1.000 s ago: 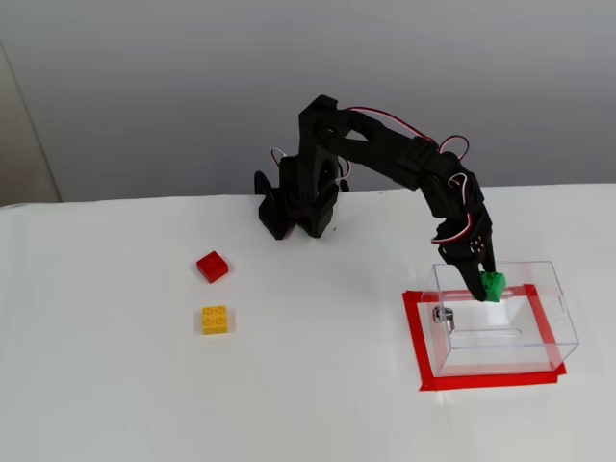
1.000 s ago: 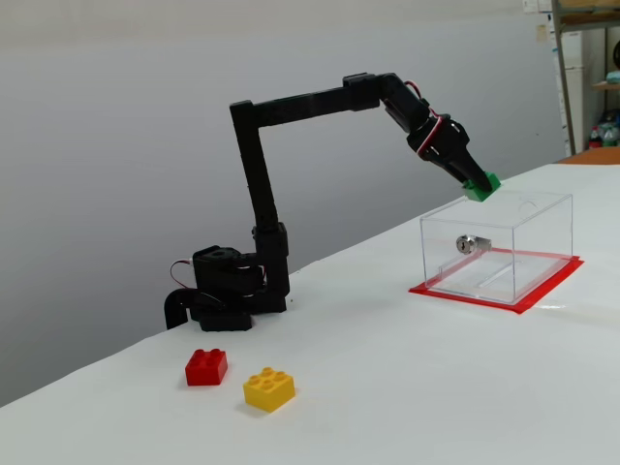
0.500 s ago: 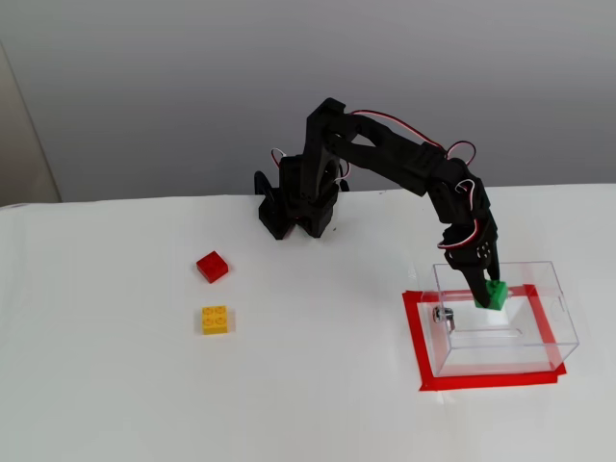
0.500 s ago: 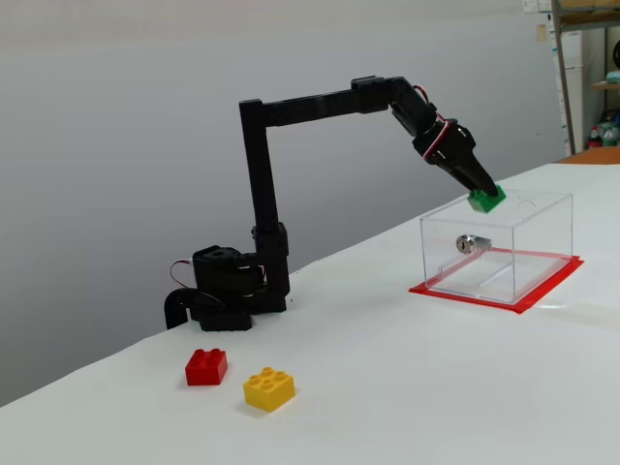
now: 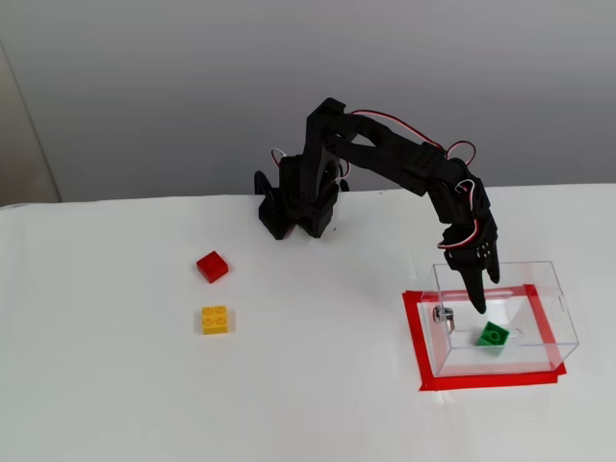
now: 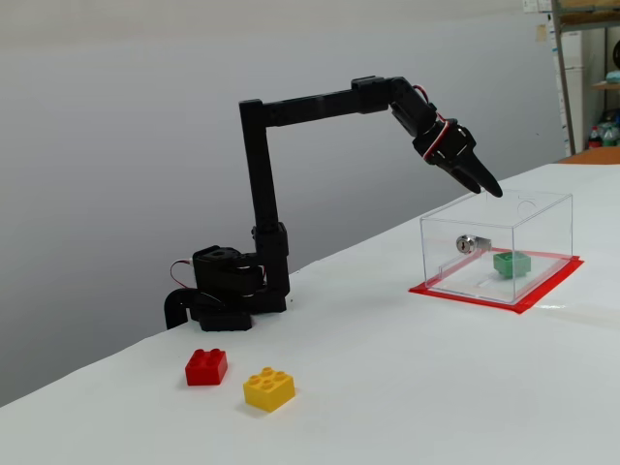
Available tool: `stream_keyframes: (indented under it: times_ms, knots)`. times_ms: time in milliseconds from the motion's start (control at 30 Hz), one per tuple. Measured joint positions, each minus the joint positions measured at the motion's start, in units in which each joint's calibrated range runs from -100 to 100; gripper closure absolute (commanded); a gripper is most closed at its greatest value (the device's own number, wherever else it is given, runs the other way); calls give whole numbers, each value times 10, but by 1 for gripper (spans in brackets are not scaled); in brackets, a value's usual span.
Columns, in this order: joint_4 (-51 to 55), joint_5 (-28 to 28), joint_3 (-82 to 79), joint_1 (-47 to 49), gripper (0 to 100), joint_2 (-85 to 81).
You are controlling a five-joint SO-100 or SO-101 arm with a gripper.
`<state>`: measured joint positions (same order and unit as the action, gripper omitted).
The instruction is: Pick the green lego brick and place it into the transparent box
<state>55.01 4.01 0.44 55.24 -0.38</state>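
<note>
The green lego brick lies on the floor of the transparent box at the right of the table, studs down. It also shows in the other fixed view, inside the box. The box has a small metal knob on one wall. My gripper points down over the box's open top, above the brick and apart from it. Its jaws stand slightly apart and hold nothing. From the side, the gripper hangs just above the box's rim.
A red tape rectangle outlines the box. A red brick and a yellow brick lie at the left of the white table. The arm's base stands at the back edge.
</note>
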Motion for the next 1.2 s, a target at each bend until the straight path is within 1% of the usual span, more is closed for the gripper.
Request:
stream_keyframes:
  times_ms: [367, 700, 733, 867, 933, 1033, 1200]
  knots:
    - [8, 0, 0, 0, 73, -53]
    - [74, 1, -3, -29, 74, -128]
    - [76, 1, -8, -36, 76, -139]
    - [78, 1, -42, -63, 89, -189]
    - [78, 2, -60, -72, 94, -217]
    - [78, 2, -85, -92, 97, -260]
    - [79, 2, -132, -139, 98, -337]
